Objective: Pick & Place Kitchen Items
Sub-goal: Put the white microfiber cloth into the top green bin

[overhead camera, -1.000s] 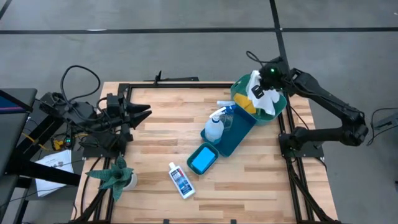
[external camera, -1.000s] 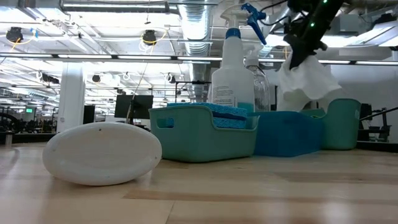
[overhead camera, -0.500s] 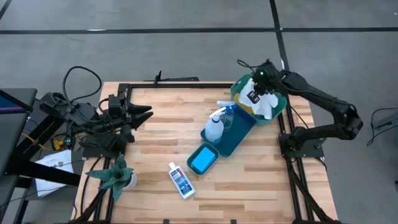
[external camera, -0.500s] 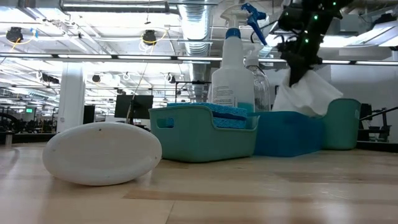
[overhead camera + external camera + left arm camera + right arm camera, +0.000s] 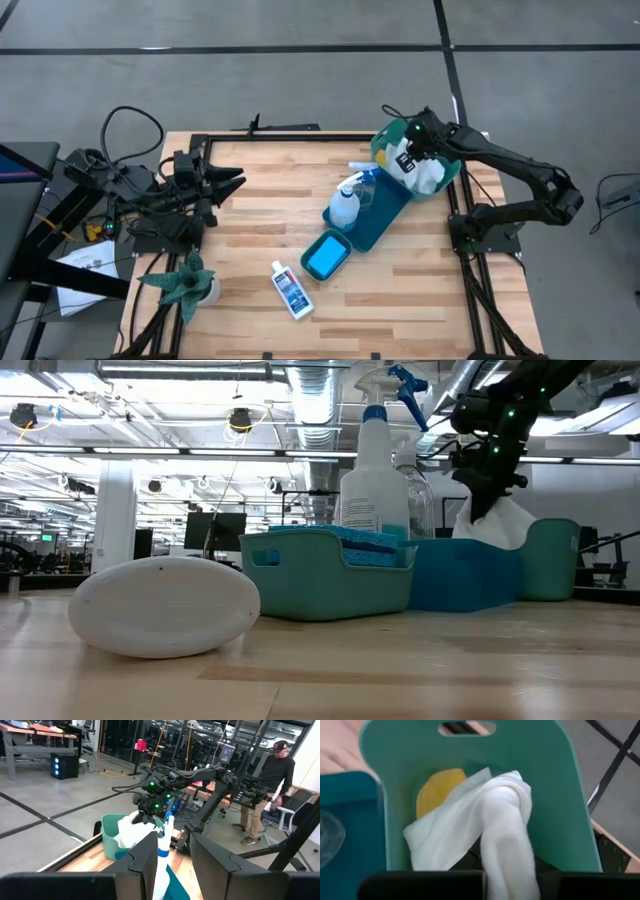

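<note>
Over table (image 5: 260,210): cloth (image 5: 425,178) in right gripper (image 5: 408,158).

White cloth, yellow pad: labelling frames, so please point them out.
white cloth (image 5: 492,827): right wrist view, middle of bunched fold.
yellow pad (image 5: 436,790): right wrist view, exposed top face.

Cloth (image 5: 425,175) in bin (image 5: 447,180) beside pad (image 5: 437,787)

the right arm reaches from the table's right edge toward the far right corner, elbow bent, wrist turned down, and the right gripper (image 5: 412,157) has its fingers pinched together on the white cloth (image 5: 424,174). the left arm is held high and folded at the table's left edge, its left gripper (image 5: 232,181) pointing across the table with the fingers (image 5: 145,857) a little apart, holding nothing.
</note>
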